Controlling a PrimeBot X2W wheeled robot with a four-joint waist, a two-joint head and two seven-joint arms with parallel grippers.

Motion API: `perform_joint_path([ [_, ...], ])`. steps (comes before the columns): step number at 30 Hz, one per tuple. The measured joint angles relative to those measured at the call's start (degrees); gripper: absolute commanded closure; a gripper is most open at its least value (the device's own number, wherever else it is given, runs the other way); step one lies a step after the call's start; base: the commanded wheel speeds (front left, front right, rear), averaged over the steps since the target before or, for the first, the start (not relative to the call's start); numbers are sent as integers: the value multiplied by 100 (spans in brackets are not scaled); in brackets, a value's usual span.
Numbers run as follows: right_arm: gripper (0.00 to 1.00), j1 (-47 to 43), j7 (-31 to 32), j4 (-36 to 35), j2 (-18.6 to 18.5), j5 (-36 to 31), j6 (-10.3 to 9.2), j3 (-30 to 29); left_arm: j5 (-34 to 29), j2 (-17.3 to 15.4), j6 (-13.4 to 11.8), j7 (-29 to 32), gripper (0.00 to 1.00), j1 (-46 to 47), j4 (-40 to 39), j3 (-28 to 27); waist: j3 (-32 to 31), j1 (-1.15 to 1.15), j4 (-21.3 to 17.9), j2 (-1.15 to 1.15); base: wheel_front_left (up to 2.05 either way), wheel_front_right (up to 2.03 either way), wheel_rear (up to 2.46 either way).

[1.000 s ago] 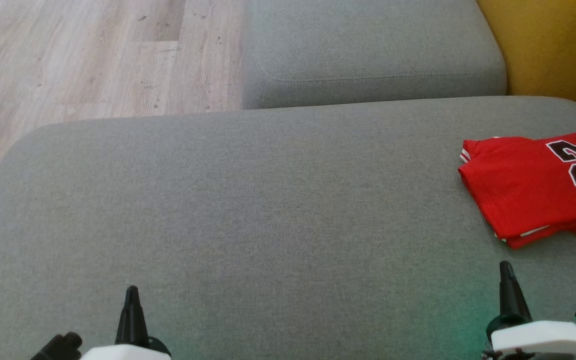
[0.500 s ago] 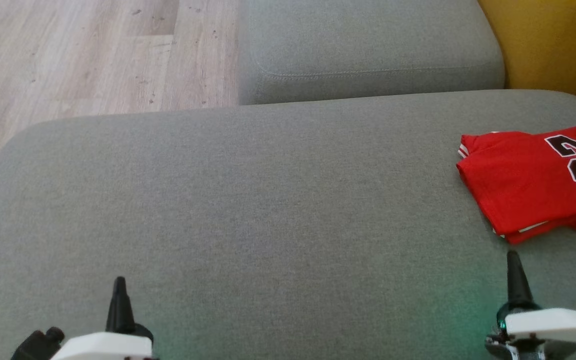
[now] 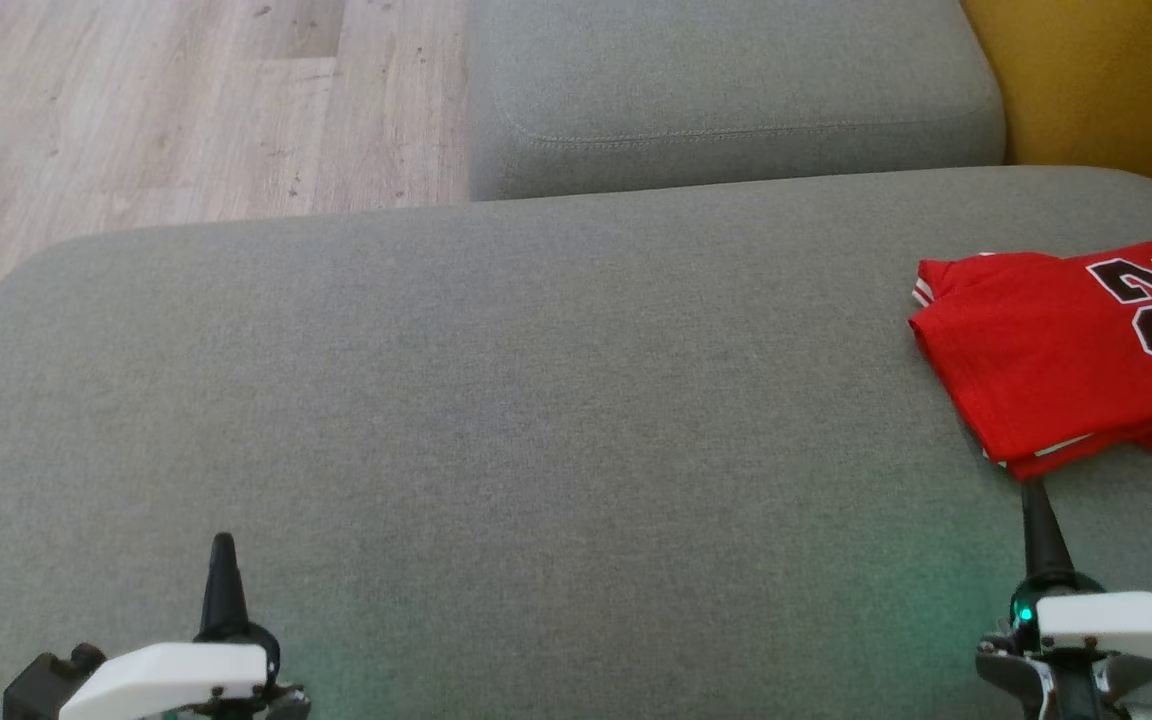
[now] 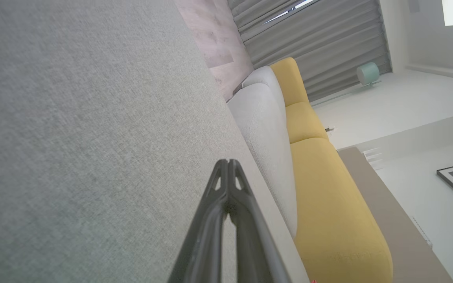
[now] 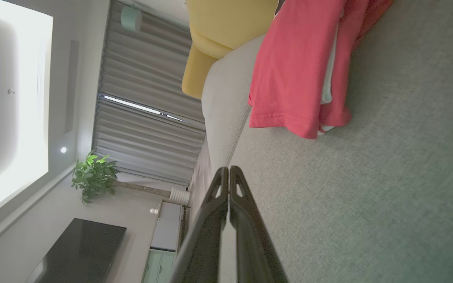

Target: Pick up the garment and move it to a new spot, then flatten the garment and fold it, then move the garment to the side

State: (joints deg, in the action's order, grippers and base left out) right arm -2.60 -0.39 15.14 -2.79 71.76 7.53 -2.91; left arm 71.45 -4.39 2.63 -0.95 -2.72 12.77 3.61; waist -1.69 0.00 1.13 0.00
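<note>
over the sofa (image 3: 536, 400), left hand (image 3: 223, 542) and right hand (image 3: 1033, 492) closed, empty.

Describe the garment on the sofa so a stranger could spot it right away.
Start at the wide grey sofa cushion before the robot and follow it to its right end, near the yellow upholstery. There lies a folded red jersey, set apart by its bright colour and black, white-edged number 23.

One red garment (image 3: 1046, 360), right edge of frame. Two claws: left claw (image 3: 223, 545) lower left, right claw (image 3: 1033, 492) lower right. Two grey cushions: large cushion (image 3: 496, 400) centre, small cushion (image 3: 726, 90) top. One potted plant (image 5: 92, 177), right wrist view, lower left.
</note>
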Motion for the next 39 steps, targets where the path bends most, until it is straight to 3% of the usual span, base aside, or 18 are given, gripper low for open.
perform_joint_path([
  [32, 100, 581, 504, 54, -2, 2105, 0, -302, 2209, 26, 430, 545, 100, 536, 276, -561, 188, 0, -114, 0, 0, 0, 0],
  [39, 100, 580, 545, 58, -2, 2145, 0, -312, 2240, 47, 447, 548, 100, 591, 285, -573, 188, 0, -113, 0, 0, 0, 0],
])
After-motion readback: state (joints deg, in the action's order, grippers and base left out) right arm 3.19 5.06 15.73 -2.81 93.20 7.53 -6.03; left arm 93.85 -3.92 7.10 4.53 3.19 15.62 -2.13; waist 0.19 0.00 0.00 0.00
